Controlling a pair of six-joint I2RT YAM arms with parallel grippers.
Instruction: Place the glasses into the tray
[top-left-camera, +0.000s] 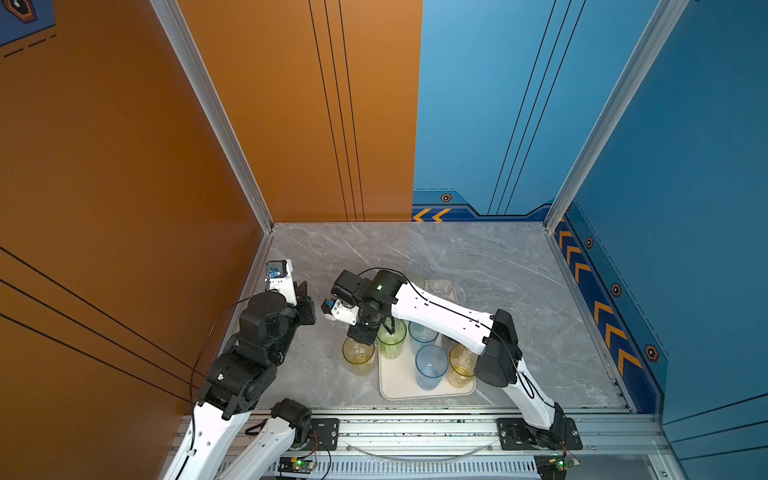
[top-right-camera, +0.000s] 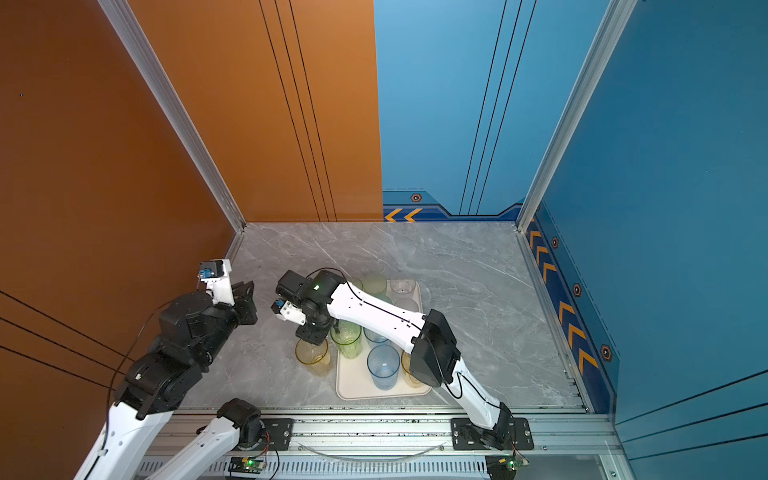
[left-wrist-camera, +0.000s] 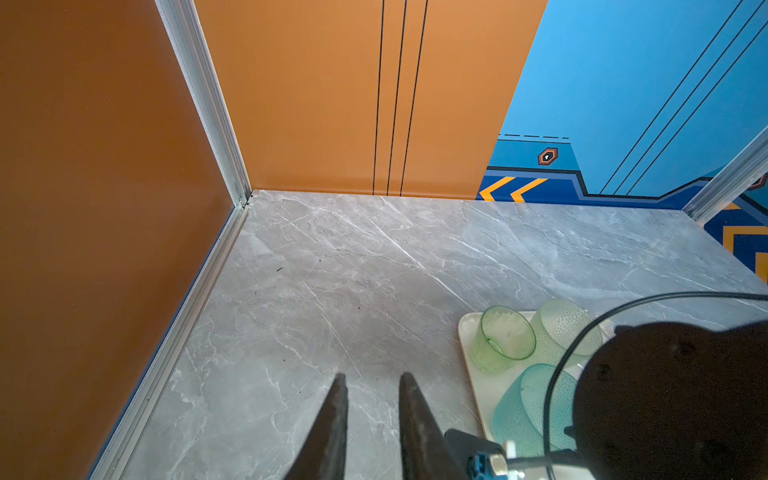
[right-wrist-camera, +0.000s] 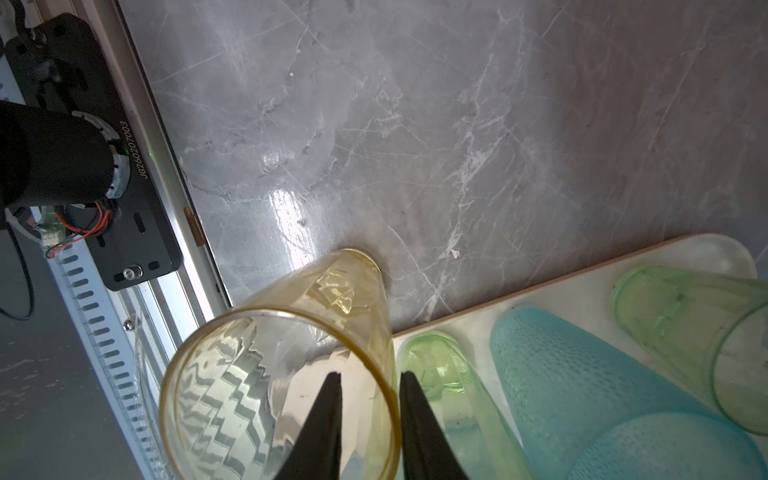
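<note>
In both top views the cream tray (top-left-camera: 399, 376) (top-right-camera: 357, 384), smooth with rounded corners, sits on the grey veined marble table (top-left-camera: 478, 266). It carries translucent glasses: a ribbed green glass (top-left-camera: 391, 340), blue glasses (top-left-camera: 431, 368) and paler ones behind the arm. One yellow glass (top-left-camera: 358, 355) (top-right-camera: 312, 355) stands upright on the marble, just beside the tray's left edge. The right gripper (top-left-camera: 370, 338) reaches down over it. The left gripper (top-left-camera: 302, 291) hangs well apart, near the orange wall.

Over to the left wrist view: the left gripper (left-wrist-camera: 371, 376) shows two dark tapered fingers with a narrow gap and only marble between them. The tray corner (left-wrist-camera: 469, 332) holds a short green glass (left-wrist-camera: 505, 336) and a dimpled teal glass (left-wrist-camera: 528, 403).

Now the right wrist view: the right gripper (right-wrist-camera: 369, 374) straddles the yellow glass (right-wrist-camera: 291, 332) at its rim, one finger inside and one outside. The jaws are narrow, and the inner finger stands clear of the thin, faceted wall.
</note>
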